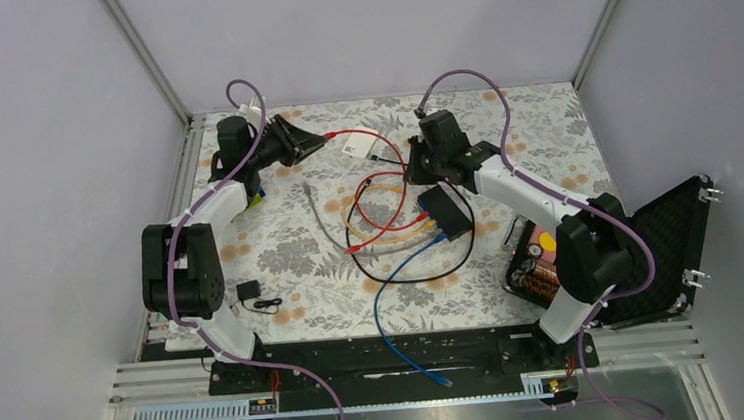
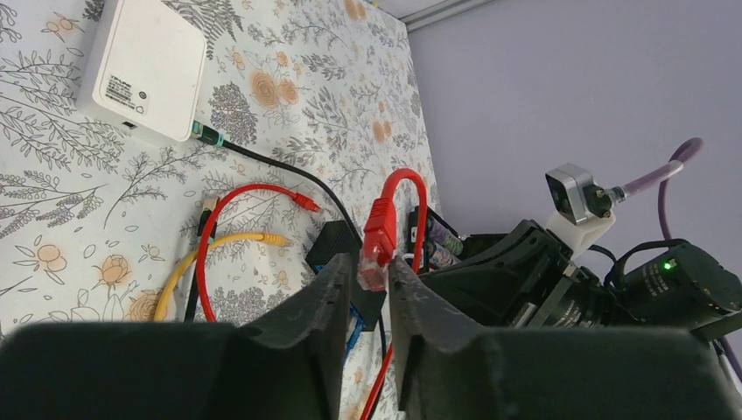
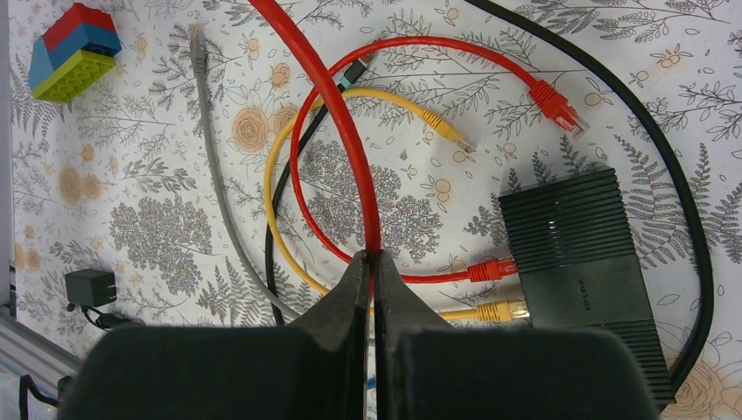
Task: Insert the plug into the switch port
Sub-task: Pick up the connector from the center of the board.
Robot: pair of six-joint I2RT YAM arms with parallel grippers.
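Lying level in the air at the far left, the red plug (image 2: pixel 379 232) has a clear tip. The left gripper (image 2: pixel 369 267), reaching level toward the centre, flanks it with narrowed jaws; whether they pinch it, I cannot tell. Mid-table, well apart, lies the flat black switch (image 1: pixel 445 211), with three leads (image 3: pixel 490 269) in its port side. The right gripper (image 3: pixel 369 261), tilted down beside it, is clamped on the red cable (image 3: pixel 352 140).
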